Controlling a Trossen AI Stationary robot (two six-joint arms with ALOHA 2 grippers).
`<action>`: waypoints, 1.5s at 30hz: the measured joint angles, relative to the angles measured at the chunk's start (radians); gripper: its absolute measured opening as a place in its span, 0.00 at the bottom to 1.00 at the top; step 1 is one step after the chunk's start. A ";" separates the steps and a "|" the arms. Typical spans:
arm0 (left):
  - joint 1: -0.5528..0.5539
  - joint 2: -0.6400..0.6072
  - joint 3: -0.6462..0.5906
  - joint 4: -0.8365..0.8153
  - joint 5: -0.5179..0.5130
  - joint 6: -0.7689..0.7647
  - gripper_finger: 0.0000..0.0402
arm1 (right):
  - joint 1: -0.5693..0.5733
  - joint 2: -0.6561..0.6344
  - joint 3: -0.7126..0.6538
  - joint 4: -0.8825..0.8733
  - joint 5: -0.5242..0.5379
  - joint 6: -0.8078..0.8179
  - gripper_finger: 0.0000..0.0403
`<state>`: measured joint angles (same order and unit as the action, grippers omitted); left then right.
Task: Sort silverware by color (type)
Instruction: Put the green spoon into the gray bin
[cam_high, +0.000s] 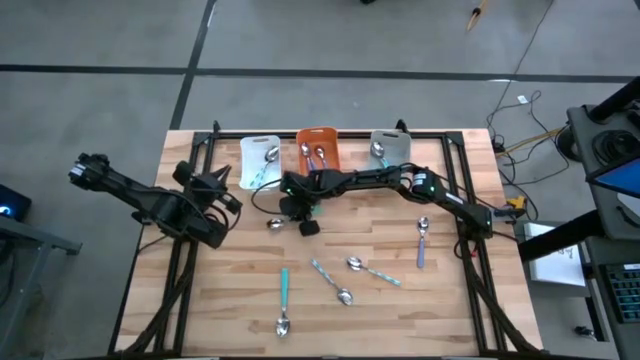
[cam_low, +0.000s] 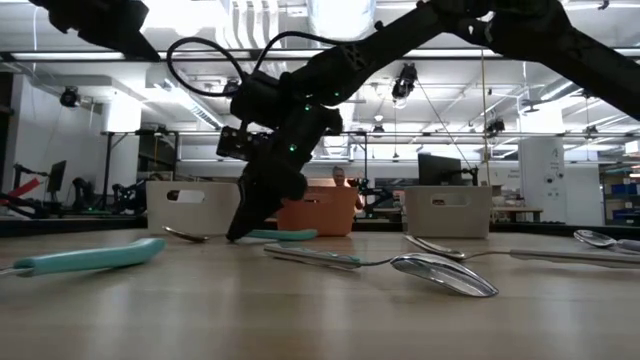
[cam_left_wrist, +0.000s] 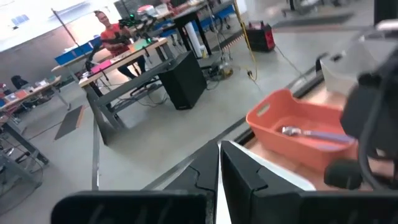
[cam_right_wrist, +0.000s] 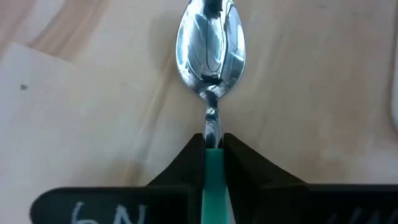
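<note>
Right pincer (cam_right_wrist: 214, 152) clamps teal-handled spoon (cam_right_wrist: 210, 50) | shiny bowl lies on table (cam_right_wrist: 93, 93)

bins: white bin (cam_high: 259, 160), orange bin (cam_high: 318, 147), grey bin (cam_high: 390, 148) in a row at table (cam_high: 230, 290) far edge | room: person (cam_left_wrist: 107, 31) at a workbench

Dark jointed arms (cam_high: 380, 180), black cables

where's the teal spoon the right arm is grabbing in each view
High view: teal spoon at the right tool, below the orange bin.
Low view: handle at the tool's tip, orange bin behind.
Left wrist view: not in it; orange bin shows.
Right wrist view: centre, handle pinched.
</note>
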<state>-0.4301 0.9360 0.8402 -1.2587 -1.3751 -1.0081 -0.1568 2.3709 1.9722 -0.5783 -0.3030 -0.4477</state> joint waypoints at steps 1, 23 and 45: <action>0.000 0.000 0.000 0.001 -0.012 -0.014 0.00 | 0.001 -0.010 -0.001 -0.009 -0.003 0.022 0.07; 0.000 0.021 -0.001 0.001 -0.059 -0.022 0.00 | -0.152 -0.367 -0.023 -0.335 0.184 0.546 0.07; -0.001 0.020 -0.082 0.019 0.110 0.101 0.00 | -0.549 -0.822 -0.736 -0.033 0.448 0.988 0.07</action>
<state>-0.4309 0.9562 0.7578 -1.2399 -1.2648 -0.9069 -0.7059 1.5486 1.2366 -0.6117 0.1451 0.5399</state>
